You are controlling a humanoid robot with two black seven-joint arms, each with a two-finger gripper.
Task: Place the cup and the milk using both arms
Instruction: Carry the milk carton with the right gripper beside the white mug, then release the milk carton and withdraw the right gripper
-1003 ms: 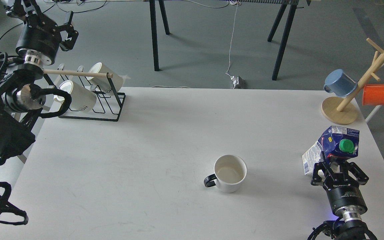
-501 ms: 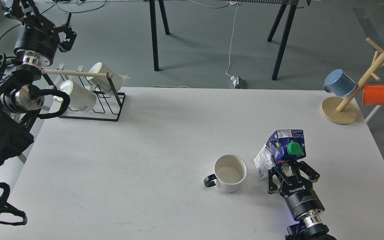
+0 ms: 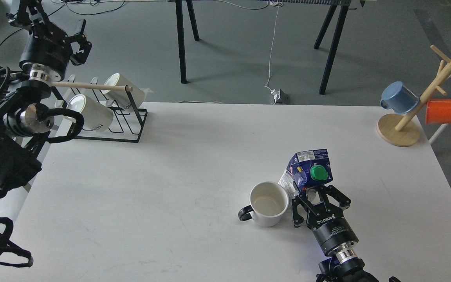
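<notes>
The cup (image 3: 266,203), a white mug with a black handle pointing left and a cream inside, stands upright on the white table (image 3: 170,176) at front centre. The milk (image 3: 309,174), a dark blue and white carton with a green screw cap, sits right beside the cup's right side. My right gripper (image 3: 314,192) is shut on the milk from the near side. My left gripper (image 3: 55,29) is raised at the far left, above and behind the mug rack, and holds nothing.
A black wire rack (image 3: 108,117) with two white lettered mugs and a wooden rod stands at the table's back left. A wooden mug tree (image 3: 405,121) with a blue mug (image 3: 399,98) and an orange mug (image 3: 441,111) stands at the back right.
My right gripper has carried the milk leftward from the table's right side until it is next to the cup; the cup has shifted slightly left. The left arm barely moved.
</notes>
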